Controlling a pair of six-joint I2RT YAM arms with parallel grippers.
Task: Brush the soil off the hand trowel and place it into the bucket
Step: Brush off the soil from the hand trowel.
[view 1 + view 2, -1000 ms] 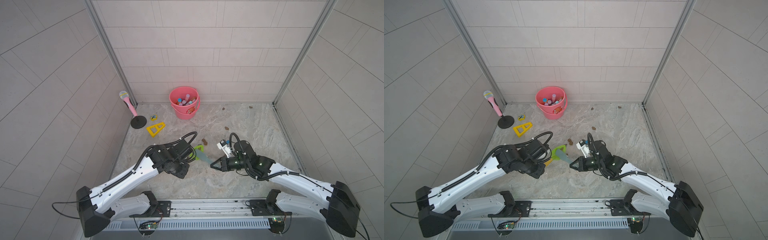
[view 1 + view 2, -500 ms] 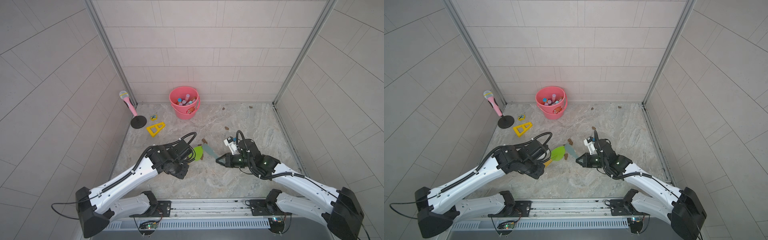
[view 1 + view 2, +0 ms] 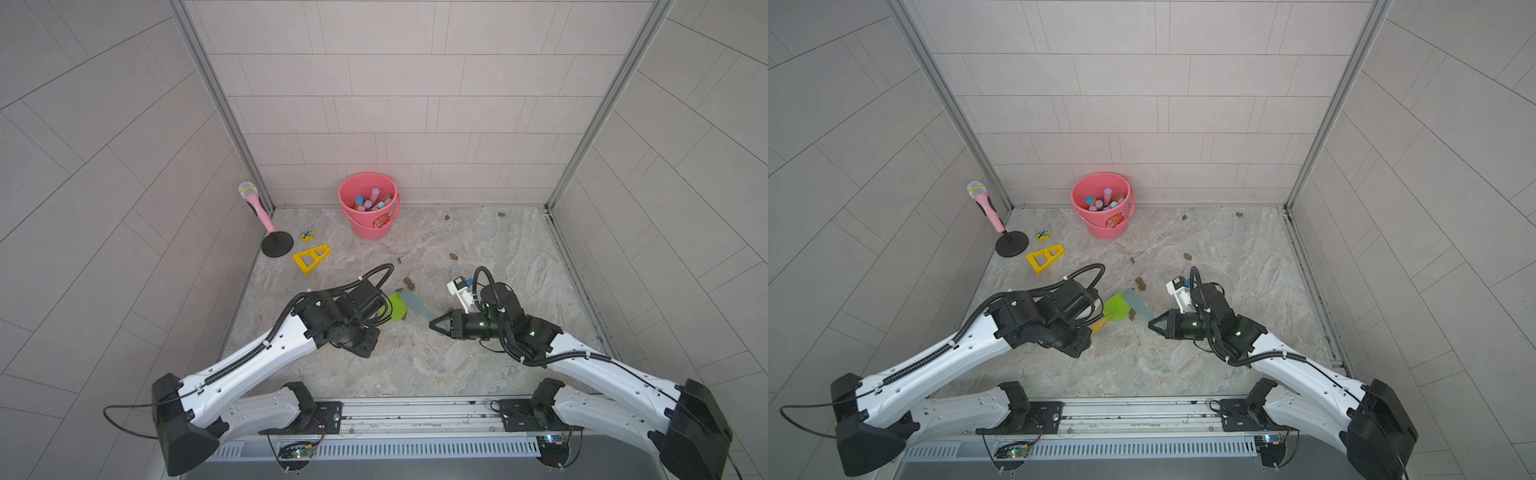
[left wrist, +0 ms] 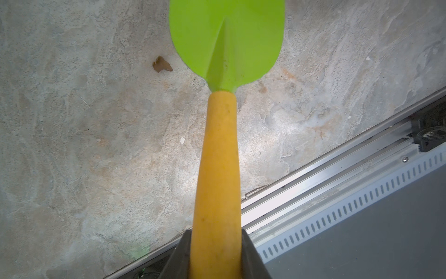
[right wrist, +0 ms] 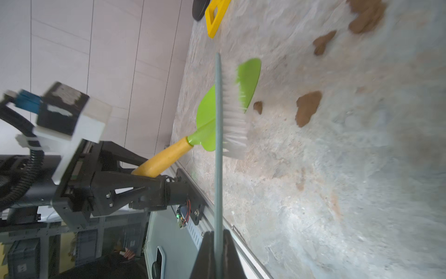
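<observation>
Got trowel (image 3: 397,306) pinched by its handle in left gripper (image 4: 216,244), blade pointing up-right, mid-frame; brush (image 3: 415,305) clamped in right gripper (image 5: 218,239), bristles probably on it. Bucket (image 3: 368,226) well apart, upper centre.

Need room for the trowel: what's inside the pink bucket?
Inside the bucket, several pastel sticks stand bunched together, with blue, pink and lilac ends up. Their lower parts and the bottom of the bucket are covered, so anything beneath them cannot be seen.

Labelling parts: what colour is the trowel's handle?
The trowel handle is yellow-orange, clearest in the left wrist view.
</observation>
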